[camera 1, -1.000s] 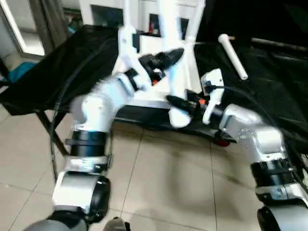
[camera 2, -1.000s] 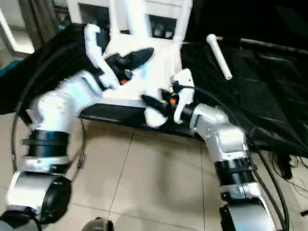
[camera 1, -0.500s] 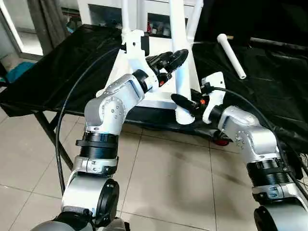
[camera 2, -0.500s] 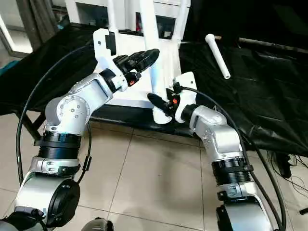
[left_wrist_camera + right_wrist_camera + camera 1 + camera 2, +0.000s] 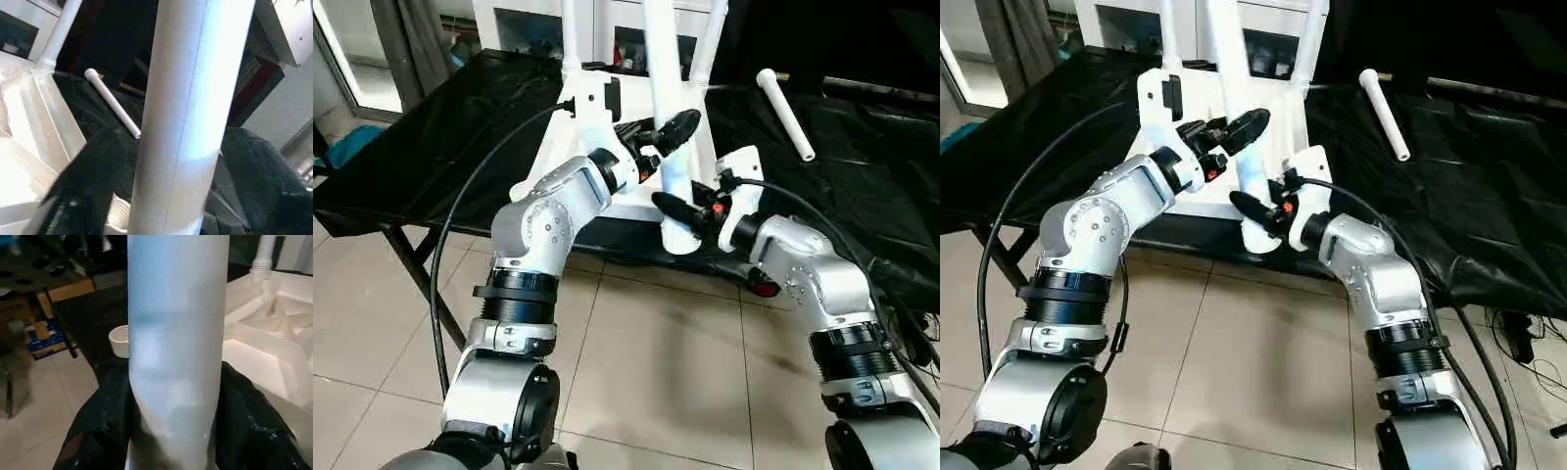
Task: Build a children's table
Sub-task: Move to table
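Two legs already stand on the upturned table top (image 5: 607, 201) at the frame's centre. Your right gripper (image 5: 677, 208) pinches the near leg (image 5: 668, 147) low; your left gripper (image 5: 668, 132) is spread around it higher. Next, seat this smooth tapered tube firmly. The fourth leg (image 5: 786, 113) lies on black cloth (image 5: 862, 166), upper right.

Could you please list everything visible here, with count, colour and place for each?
Table top: one, white, upside down on the black cloth.
Standing legs: two, white, upright in corner sockets.
Loose leg: one, white, lying on the cloth to the right.
Black cloth: one, covering the work surface.
White cabinet: one, behind the work surface.
Tiled floor: beige, below.
Left gripper: black, around the near leg, higher up.
Right gripper: black, shut on the near leg, low down.
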You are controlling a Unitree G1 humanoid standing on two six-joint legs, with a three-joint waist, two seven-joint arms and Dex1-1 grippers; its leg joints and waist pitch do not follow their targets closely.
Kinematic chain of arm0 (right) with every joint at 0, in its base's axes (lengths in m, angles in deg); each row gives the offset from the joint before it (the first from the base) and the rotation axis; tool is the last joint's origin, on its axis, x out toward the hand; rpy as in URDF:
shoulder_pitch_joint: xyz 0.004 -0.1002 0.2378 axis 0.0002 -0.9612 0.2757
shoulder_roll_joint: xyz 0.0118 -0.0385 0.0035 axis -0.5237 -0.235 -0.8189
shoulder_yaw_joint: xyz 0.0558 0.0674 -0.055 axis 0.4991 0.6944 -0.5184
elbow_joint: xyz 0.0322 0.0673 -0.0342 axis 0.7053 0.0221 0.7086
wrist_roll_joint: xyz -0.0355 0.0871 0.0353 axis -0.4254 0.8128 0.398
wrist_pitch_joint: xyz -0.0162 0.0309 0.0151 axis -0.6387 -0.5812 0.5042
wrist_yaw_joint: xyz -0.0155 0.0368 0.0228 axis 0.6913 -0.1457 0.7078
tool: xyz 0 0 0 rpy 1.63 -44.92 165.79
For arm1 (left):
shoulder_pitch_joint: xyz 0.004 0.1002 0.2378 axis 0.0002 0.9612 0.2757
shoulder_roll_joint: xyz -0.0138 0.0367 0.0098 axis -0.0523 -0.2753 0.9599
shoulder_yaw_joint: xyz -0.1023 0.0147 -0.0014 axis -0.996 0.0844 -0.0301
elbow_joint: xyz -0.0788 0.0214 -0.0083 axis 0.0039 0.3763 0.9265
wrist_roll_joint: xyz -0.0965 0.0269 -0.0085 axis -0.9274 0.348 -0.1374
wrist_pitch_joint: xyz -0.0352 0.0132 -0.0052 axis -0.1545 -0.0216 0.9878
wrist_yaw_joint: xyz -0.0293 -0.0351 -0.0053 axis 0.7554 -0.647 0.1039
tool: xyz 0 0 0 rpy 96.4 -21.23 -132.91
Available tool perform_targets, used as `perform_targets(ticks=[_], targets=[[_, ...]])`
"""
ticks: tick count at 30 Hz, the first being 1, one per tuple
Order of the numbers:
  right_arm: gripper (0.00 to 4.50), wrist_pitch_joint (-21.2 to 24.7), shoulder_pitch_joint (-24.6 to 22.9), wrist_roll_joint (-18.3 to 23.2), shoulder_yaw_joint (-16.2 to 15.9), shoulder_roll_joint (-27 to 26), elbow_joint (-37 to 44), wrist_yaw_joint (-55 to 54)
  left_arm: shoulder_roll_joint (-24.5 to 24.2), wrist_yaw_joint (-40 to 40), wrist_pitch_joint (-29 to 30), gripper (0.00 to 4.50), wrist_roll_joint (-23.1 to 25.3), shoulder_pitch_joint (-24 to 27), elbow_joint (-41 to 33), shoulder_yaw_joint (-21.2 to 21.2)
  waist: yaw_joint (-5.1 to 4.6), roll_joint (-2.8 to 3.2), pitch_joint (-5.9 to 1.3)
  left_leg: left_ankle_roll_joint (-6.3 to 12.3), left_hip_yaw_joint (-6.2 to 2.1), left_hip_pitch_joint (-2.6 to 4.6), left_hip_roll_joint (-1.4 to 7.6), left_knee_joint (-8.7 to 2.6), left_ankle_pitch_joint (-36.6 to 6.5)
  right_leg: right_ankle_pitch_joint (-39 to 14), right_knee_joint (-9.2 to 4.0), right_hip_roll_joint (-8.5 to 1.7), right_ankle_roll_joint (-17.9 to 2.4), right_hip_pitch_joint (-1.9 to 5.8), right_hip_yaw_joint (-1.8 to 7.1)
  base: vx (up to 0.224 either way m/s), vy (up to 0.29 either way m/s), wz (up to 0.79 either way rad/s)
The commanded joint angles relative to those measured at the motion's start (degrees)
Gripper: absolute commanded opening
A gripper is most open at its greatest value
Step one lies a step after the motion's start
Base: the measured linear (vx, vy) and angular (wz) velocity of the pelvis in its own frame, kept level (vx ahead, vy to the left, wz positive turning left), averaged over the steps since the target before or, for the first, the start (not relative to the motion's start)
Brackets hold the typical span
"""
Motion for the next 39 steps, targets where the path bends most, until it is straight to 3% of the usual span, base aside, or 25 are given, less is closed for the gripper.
perform_targets(ticks=[1,5,7,11,13,27,28,33,35,37,39], targets=[[1.89,-0.23,-0.19,0.10,-0.47,0.32,2.17,1.32,0.40,0.14,-0.23,3.19,-0.17,0.06,-0.11,-0.01,-0.01,-0.47,-4.68,0.31,-0.71,2.39,2.75,-3.75,-9.31,-1.17,-4.19,-3.59,-13.03,2.32,1.84,0.000,0.000,0.00],[1.89,-0.10,-0.41,0.26,-0.69,0.38,2.54,1.87,0.21,-0.09,-0.26,2.99,-0.46,-0.18,0.26,-0.62,0.00,-0.49,-4.65,0.05,-0.73,2.39,2.75,-3.81,-9.63,-1.74,-4.24,-3.60,-12.91,2.30,1.86,0.000,0.000,0.00],[1.89,0.02,-0.39,0.37,-0.55,0.38,2.59,1.90,-0.02,-0.15,-0.39,2.60,-0.39,-0.30,0.42,-0.79,0.00,-0.46,-4.67,0.14,-0.75,2.38,2.75,-3.80,-9.32,-1.13,-4.19,-3.59,-12.83,2.29,1.85,0.000,0.000,0.00],[1.89,0.09,-0.33,0.41,-0.37,0.41,2.52,2.15,-0.23,-0.17,-0.53,2.51,-0.13,-0.48,0.65,-0.88,0.03,-0.45,-4.68,0.13,-0.75,2.37,2.75,-3.80,-9.21,-1.02,-4.15,-3.61,-13.02,2.28,1.85,0.000,0.000,0.00],[1.89,0.14,-0.36,0.53,-0.26,0.53,2.58,2.35,-0.49,-0.11,-0.57,2.14,0.06,-0.63,0.89,-0.85,0.04,-0.40,-4.69,0.16,-0.75,2.39,2.72,-3.78,-9.26,-0.98,-4.16,-3.59,-12.96,2.28,1.86,0.000,0.000,0.00],[1.89,-1.33,-0.27,-0.55,0.30,1.24,2.41,1.96,-2.12,1.91,0.42,1.85,-0.45,-1.87,1.70,-1.19,-0.02,-0.42,-4.63,-0.40,-0.76,2.45,2.76,-3.90,-9.98,-1.73,-4.20,-3.62,-12.95,2.21,1.85,0.000,0.000,0.00],[2.45,-0.74,-0.21,0.24,0.54,1.38,2.42,2.82,-2.21,2.17,0.59,1.85,-0.60,-2.07,1.66,-1.11,-0.04,-0.59,-4.59,-0.33,-0.72,2.43,2.74,-3.91,-10.16,-2.07,-4.27,-3.60,-12.90,2.23,1.87,0.000,0.000,0.00],[3.02,3.84,0.38,4.23,1.95,2.82,3.59,6.49,-2.76,3.72,1.21,1.85,-0.95,-2.60,1.59,-0.62,0.14,-0.53,-4.63,0.55,-0.74,2.44,2.74,-3.80,-9.13,-0.92,-4.13,-3.57,-13.07,2.31,1.84,0.000,0.000,0.00],[3.05,4.82,0.74,4.65,2.00,4.20,3.55,8.18,-3.16,4.51,1.35,1.85,-0.66,-2.59,1.67,-0.14,0.23,-0.52,-4.67,0.56,-0.71,2.41,2.76,-3.74,-8.89,-0.75,-4.09,-3.63,-13.20,2.34,1.83,0.000,0.000,0.00],[3.05,8.74,2.82,7.76,5.16,8.24,1.91,11.86,-3.70,6.39,2.53,1.85,-1.13,-2.21,1.18,0.53,0.24,-0.52,-4.68,0.90,-0.66,2.46,2.64,-3.63,-8.74,-0.66,-4.10,-3.58,-13.52,2.49,1.84,0.000,0.000,0.00],[3.05,10.37,3.09,8.88,5.58,9.95,1.97,13.90,-3.81,6.75,3.09,1.85,-1.41,-2.16,0.97,0.61,0.40,-0.62,-4.66,1.08,-0.64,2.36,2.67,-3.57,-8.49,-0.69,-4.11,-3.58,-13.63,2.56,1.85,0.000,0.000,0.00]])
